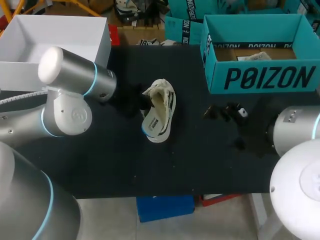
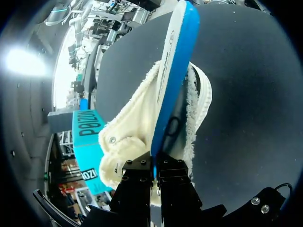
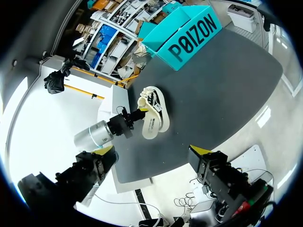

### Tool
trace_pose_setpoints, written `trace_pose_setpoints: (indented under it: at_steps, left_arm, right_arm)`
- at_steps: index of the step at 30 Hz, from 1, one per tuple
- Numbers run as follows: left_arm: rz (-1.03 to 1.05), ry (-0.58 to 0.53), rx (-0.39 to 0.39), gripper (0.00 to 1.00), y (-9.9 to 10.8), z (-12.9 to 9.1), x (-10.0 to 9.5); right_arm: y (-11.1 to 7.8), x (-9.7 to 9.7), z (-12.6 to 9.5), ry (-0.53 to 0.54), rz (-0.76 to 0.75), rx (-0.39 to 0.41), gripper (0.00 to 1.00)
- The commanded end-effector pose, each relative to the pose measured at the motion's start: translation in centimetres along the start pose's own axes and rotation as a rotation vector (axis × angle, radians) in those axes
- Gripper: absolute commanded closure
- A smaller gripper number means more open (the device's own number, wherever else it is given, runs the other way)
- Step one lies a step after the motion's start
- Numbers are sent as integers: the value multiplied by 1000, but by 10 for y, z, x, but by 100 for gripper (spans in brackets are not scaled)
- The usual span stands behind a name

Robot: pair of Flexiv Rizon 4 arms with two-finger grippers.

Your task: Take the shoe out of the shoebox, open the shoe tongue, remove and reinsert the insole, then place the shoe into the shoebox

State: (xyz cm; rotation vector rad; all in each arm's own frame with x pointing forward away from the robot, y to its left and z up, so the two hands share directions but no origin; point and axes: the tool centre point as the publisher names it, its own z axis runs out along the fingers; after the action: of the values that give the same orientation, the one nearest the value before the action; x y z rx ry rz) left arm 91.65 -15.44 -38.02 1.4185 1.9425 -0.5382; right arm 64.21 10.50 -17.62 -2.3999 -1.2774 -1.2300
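Left gripper (image 2: 155,166) clamps one end of the insole (image 2: 173,71), likely light and bendy, beside the fleecy shoe (image 2: 125,137). Right gripper (image 3: 154,151) gapes empty.

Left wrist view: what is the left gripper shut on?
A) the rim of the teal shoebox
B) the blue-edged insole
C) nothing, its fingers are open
B: the left gripper pinches the end of the insole from both sides, next to the cream shoe.
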Motion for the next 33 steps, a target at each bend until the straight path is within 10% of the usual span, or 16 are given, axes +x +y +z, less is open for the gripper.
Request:
trace_pose_setpoints:
  at_steps: [1, 7, 11, 26, 31, 33]
  left_arm:
    - [-3, -19, 13, 100, -2, 5, -1]
    - [-7, -50, 36, 54, -7, -3, -9]
    - [-6, -74, 46, 42, -12, -12, -15]
    - [12, -102, 115, 45, -38, -26, -25]
    - [8, -85, 142, 65, -40, -21, -20]
    - [8, -74, 157, 90, -43, -20, -19]
  right_arm:
    - [-8, -10, -24, 13, 89, -61, 0]
    - [-8, -10, -24, 13, 89, -61, 0]
    - [-8, -10, -24, 13, 89, -61, 0]
    - [-8, -10, -24, 13, 89, -61, 0]
    - [-8, -10, -24, 13, 89, -61, 0]
    - [-8, -10, -24, 13, 89, -61, 0]
